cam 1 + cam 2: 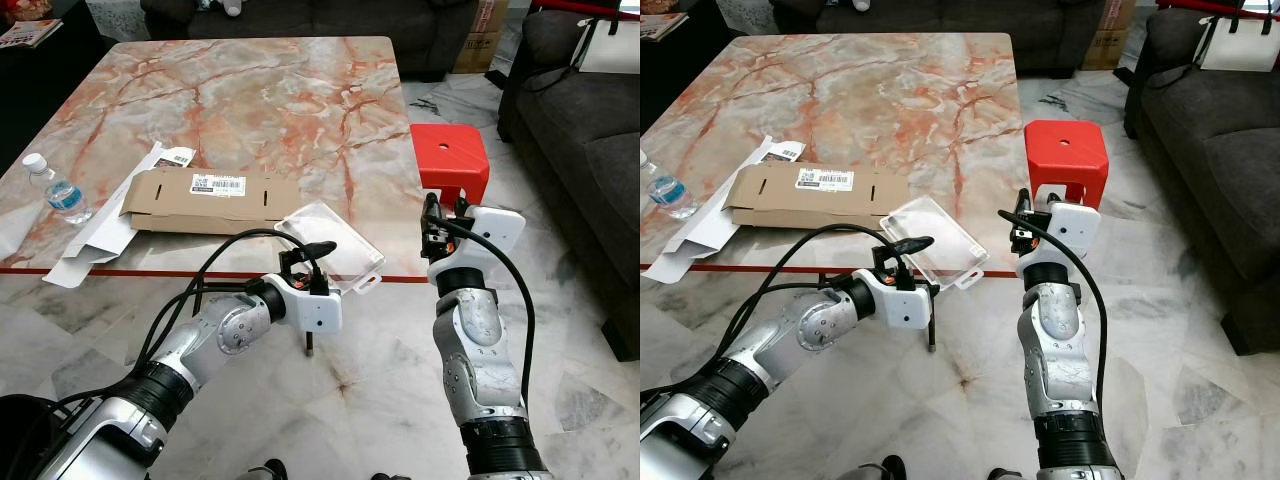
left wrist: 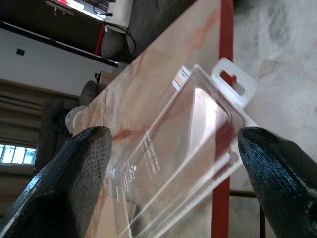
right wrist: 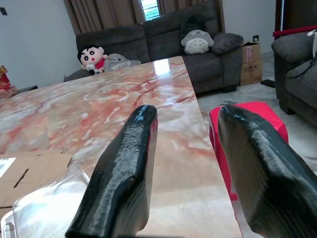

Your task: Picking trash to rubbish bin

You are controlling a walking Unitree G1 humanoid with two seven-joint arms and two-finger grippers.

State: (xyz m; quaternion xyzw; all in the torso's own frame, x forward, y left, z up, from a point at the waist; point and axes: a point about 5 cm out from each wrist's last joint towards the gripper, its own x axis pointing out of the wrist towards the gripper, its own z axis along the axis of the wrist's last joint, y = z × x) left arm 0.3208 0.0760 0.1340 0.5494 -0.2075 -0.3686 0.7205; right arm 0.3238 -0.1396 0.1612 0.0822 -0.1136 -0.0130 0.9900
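Reaching toward clear plastic blister pack (image 1: 330,238), left gripper (image 1: 312,262) at near edge of marble table (image 1: 260,90); fingers (image 2: 69,183) spread wide, pack between them in left wrist view, contact not confirmed. Pack lies flat at table's front edge, hang-tab corner jutting past red edge strip (image 1: 200,272). Touching or just overlapping pack's far-left side: flattened brown cardboard box (image 1: 200,200) with barcode label. Under and left of cardboard: white paper packaging (image 1: 95,240), one end overhanging table front. Further left, near table's left edge: small water bottle (image 1: 58,192), standing upright, well apart from pack.

Right gripper (image 1: 432,222) raised beside table's front right corner, fingers (image 3: 124,173) apart, holding nothing. Just behind it on floor: red plastic stool (image 1: 450,155), close to table's right side. Dark grey sofa (image 1: 580,150) to the right, second sofa (image 3: 168,34) with plush toys beyond table's far end. Rubbish bin not identified.
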